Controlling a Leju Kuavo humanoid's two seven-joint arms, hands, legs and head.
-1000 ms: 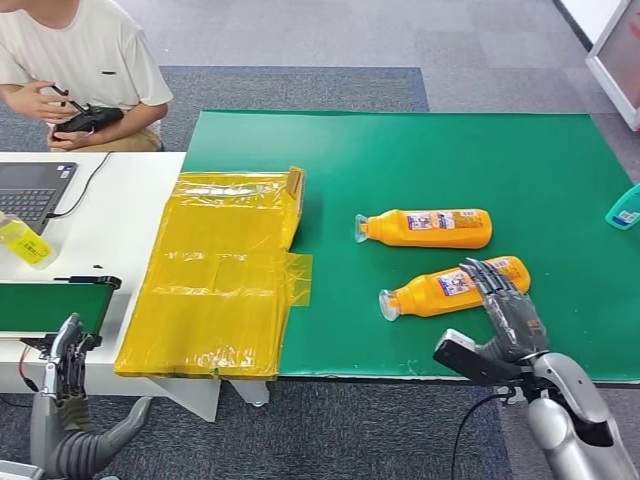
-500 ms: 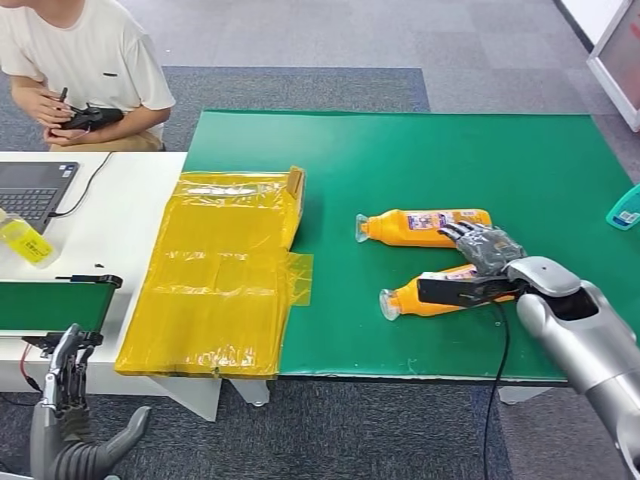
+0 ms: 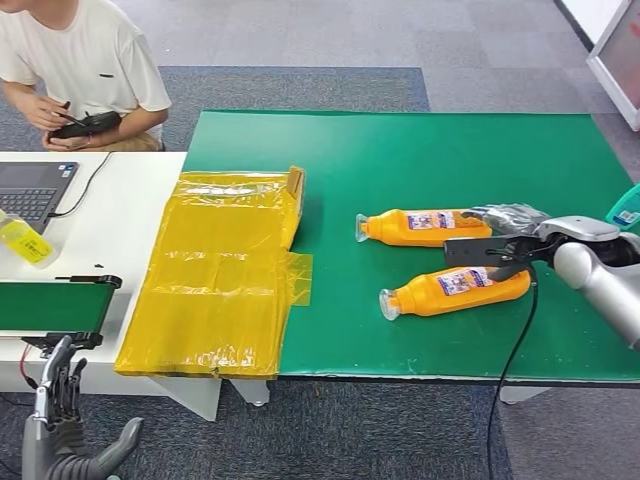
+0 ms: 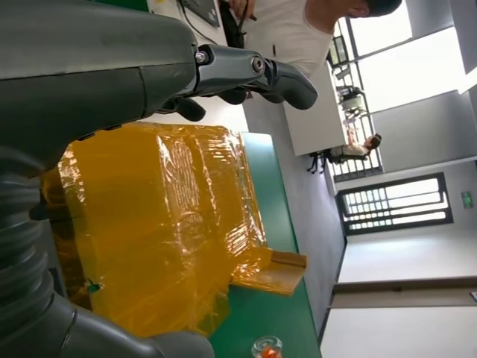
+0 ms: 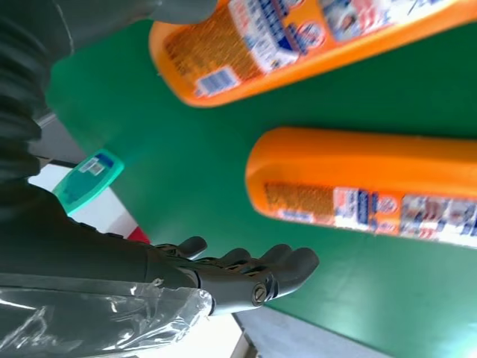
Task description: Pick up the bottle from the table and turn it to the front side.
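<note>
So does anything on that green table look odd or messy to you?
Two orange plastic bottles lie on their sides rather than standing. A flat box wrapped in crinkled yellow tape lies at the green table's left end. Nothing looks spilled.

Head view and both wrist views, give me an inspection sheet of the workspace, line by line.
Surface: green table, white desk beside it.
Job's things: two orange bottles lying flat, far bottle, near bottle, caps toward the yellow side.
Clutter: yellow wrapped box; teal bottle at the table's edge.
Hands: right hand over the bottles' bases, holding nothing; left hand raised, fingers apart.
Cables: black cable hanging from the right arm.
Surroundings: seated person with a controller, laptop.
</note>
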